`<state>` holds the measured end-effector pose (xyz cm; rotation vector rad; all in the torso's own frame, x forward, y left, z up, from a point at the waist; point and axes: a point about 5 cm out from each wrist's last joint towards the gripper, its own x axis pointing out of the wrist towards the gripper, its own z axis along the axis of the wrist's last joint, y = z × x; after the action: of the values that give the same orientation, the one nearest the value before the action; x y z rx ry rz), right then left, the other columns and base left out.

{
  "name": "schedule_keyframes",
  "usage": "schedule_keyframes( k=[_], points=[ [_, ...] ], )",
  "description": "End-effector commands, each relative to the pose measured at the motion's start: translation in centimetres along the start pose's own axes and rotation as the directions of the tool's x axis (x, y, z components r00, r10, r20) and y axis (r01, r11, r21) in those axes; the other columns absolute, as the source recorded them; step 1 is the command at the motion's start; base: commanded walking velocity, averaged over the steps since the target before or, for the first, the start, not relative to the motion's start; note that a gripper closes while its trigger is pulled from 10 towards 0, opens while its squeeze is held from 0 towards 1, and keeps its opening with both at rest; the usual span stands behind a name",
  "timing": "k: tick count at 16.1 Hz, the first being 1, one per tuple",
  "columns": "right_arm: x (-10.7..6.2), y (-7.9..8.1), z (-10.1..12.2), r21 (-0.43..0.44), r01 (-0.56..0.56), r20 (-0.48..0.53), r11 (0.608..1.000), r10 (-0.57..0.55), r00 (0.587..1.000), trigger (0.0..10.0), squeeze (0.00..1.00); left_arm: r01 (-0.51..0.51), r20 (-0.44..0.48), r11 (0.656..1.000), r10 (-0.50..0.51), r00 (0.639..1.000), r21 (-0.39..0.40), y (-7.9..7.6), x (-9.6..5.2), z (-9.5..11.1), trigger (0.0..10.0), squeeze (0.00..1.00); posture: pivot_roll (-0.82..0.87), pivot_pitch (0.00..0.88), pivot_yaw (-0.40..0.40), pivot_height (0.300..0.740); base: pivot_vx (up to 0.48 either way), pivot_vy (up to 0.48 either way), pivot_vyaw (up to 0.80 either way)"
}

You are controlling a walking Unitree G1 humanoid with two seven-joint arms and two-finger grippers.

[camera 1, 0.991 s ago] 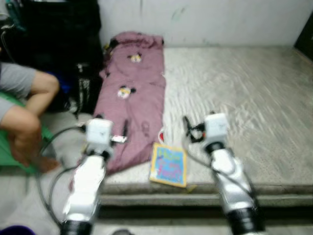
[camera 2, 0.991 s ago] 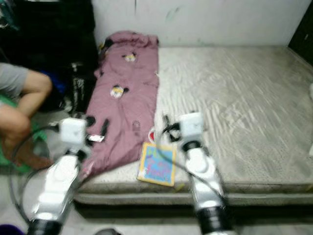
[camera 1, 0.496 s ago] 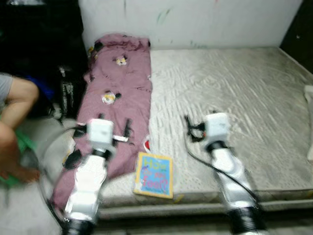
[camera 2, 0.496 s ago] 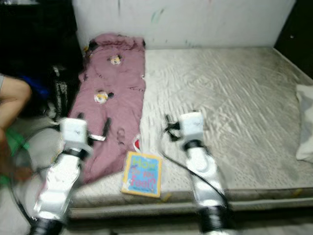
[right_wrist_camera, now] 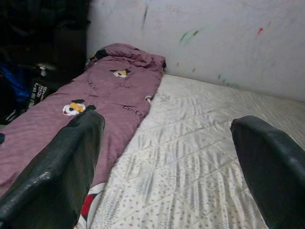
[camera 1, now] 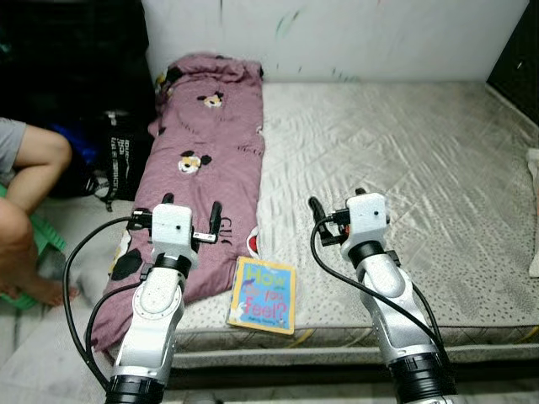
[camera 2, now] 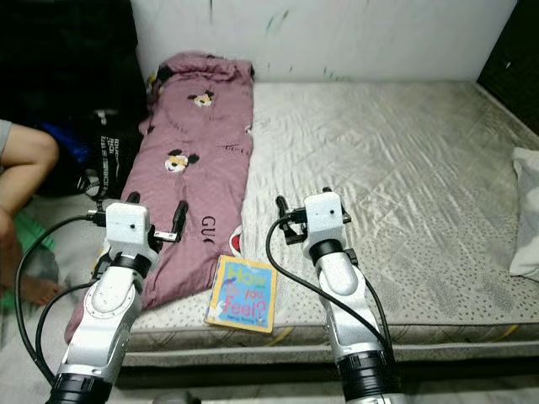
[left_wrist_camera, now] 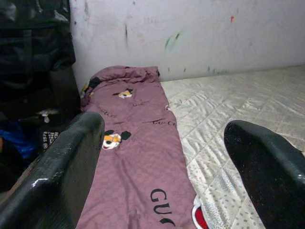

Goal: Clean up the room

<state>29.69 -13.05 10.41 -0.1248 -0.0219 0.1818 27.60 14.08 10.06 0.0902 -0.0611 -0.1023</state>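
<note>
A grey quilted mattress (camera 1: 404, 168) lies against a marked white wall (camera 1: 354, 34), a pink cartoon-print blanket (camera 1: 210, 177) stretched along its left edge. A children's book (camera 1: 263, 295) rests at the near edge. Left pincer (camera 1: 191, 220) and right pincer (camera 1: 334, 212) hover above, fingers apart. A person's leg (camera 1: 29, 210) shows at left.

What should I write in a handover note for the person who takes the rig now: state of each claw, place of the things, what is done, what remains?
Left claw: open, empty, held above the near end of the purple blanket.
Right claw: open, empty, over the bare mattress.
Things: the blanket lies stretched along the mattress's left side; a picture book lies at the front edge, between the arms; a white pillow sits at the right edge. A person's leg is on the left, beside a black bag.
Done: nothing gripped yet.
Left: probably book and blanket.
</note>
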Motion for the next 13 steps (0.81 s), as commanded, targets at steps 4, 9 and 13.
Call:
schedule_keyframes(
  k=[4,9,13],
  points=[
    [0.29,0.35,0.02,-0.03,-0.013,-0.006,0.999,0.013,1.0,10.0,0.0,0.005,0.003,1.0,-0.005,1.0,0.028,-0.07,0.13,-0.08,10.0,0.0,0.03,0.0,-0.009,0.74,0.0,0.0,0.52],
    [0.34,0.12,-0.02,-0.021,-0.003,-0.008,1.0,0.003,1.0,10.0,0.0,0.023,0.003,0.999,-0.023,1.0,0.024,-0.27,0.18,-0.15,10.0,0.0,0.03,0.0,-0.01,0.74,0.0,0.0,0.0],
    [0.41,0.1,-0.04,-0.029,-0.006,-0.01,1.0,0.005,1.0,10.0,0.0,0.021,0.003,0.999,-0.021,1.0,0.03,-0.32,0.28,-0.18,10.0,0.0,0.03,0.0,-0.01,0.74,0.0,0.0,0.0]
  ],
)
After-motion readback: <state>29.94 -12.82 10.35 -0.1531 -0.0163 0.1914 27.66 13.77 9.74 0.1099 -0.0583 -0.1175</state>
